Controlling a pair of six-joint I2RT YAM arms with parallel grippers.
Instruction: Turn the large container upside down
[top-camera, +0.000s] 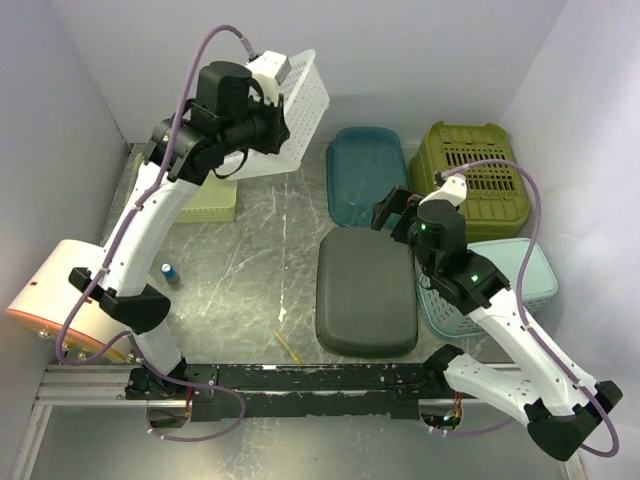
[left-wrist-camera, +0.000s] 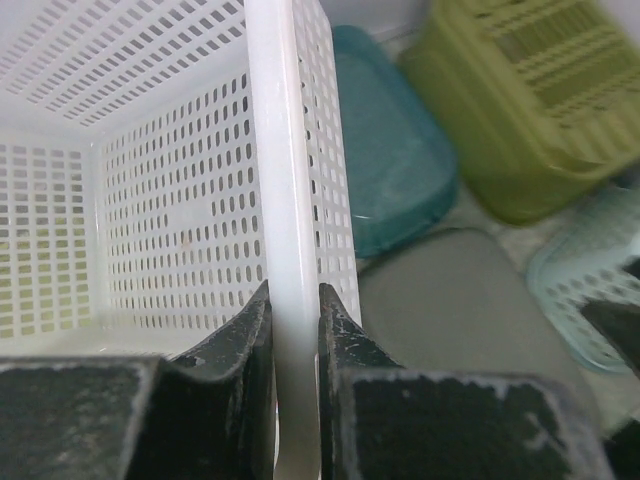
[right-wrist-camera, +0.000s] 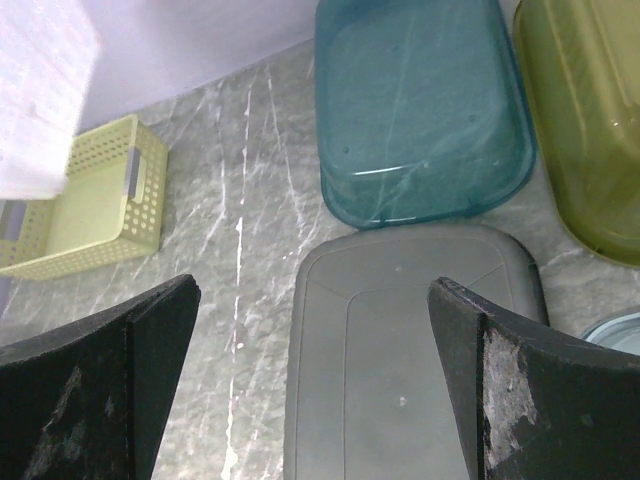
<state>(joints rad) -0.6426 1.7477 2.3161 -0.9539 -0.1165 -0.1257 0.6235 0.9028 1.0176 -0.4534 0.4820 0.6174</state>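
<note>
Left gripper (left-wrist-camera: 293, 300) clamps the rim of the white perforated basket (left-wrist-camera: 170, 200), which is tipped up at the table's far left, near the back wall.
Its fingers pinch one wall's top edge from both sides. The right gripper (right-wrist-camera: 310, 380) hangs spread wide, holding nothing, over the grey upturned tub (right-wrist-camera: 410, 340). The teal upturned tub (right-wrist-camera: 415, 110) lies just beyond it, and a small yellow-green basket (right-wrist-camera: 95, 200) sits off to the left.

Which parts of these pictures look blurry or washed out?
Left wrist view: the white perforated plastic basket is sharp near the left gripper, while the olive-green slatted plastic crate behind is smeared. Right wrist view: that basket is a bleached blur in one upper corner. Top view: evenly lit, crisp throughout.
</note>
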